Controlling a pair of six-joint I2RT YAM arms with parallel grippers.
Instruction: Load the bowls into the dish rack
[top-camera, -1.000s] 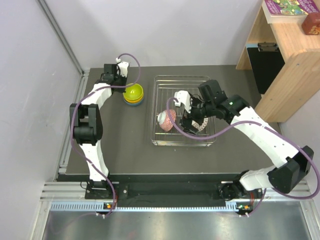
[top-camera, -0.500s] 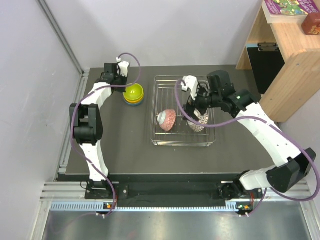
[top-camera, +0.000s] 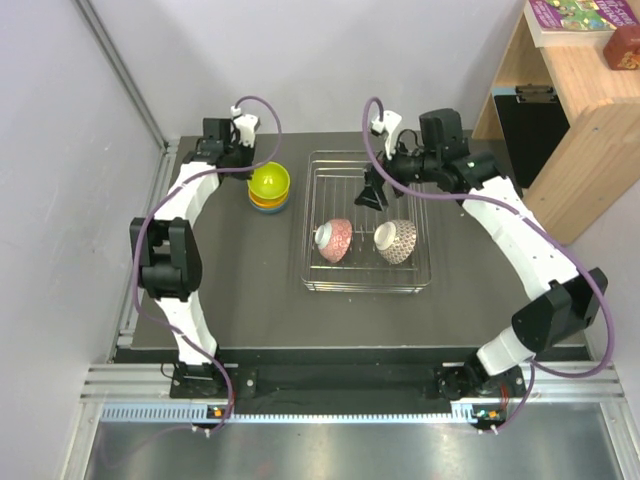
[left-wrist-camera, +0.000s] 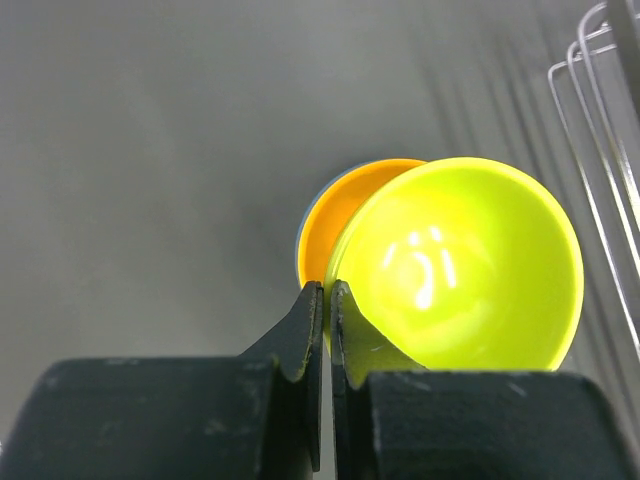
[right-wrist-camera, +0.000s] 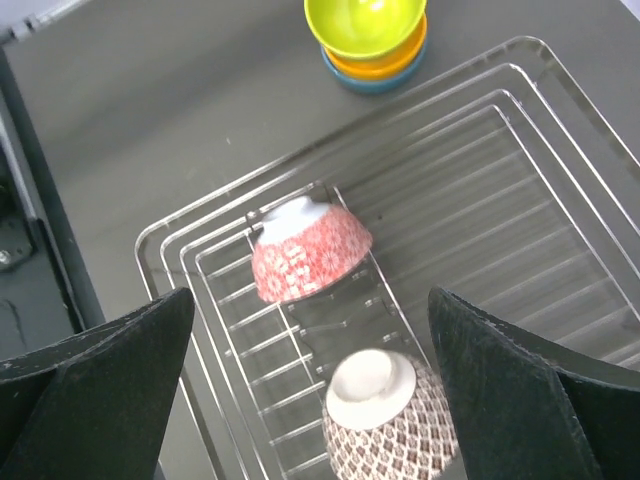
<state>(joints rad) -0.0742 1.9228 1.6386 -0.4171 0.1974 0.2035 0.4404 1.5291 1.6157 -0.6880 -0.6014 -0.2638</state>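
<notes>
the left tool (left-wrist-camera: 326, 300) was pinched shut on the rim of the yellow bowl (left-wrist-camera: 460, 265), which hung above the orange bowl (left-wrist-camera: 345, 210) just left of the dish rack (top-camera: 420, 165), so that arm was nearer. the right tool (top-camera: 374, 192) hung spread wide over the rack, above the red-patterned bowl (top-camera: 335, 240) and the brown-patterned bowl (top-camera: 396, 240) inside it. the blue bowl (right-wrist-camera: 372, 80) under the stack was mostly hidden.

In the dish rack (top-camera: 310, 225), the half toward 6 o'clock is taken: the red-patterned bowl (top-camera: 336, 239) sits at 7 and the brown-patterned bowl (top-camera: 397, 240) at 5, with a narrow gap between them. The half toward 12 is bare wire, and my right gripper (top-camera: 374, 190) hangs wide open above it. Off the rack's 10 o'clock corner, the stack of bowls (top-camera: 268, 203) is blocked on its own 10 o'clock side by my left gripper (left-wrist-camera: 327, 295), pinched on the lime-yellow bowl (left-wrist-camera: 460, 260). The stack's other sides are free. The wooden shelf (top-camera: 570, 130) walls off 2 o'clock.
</notes>
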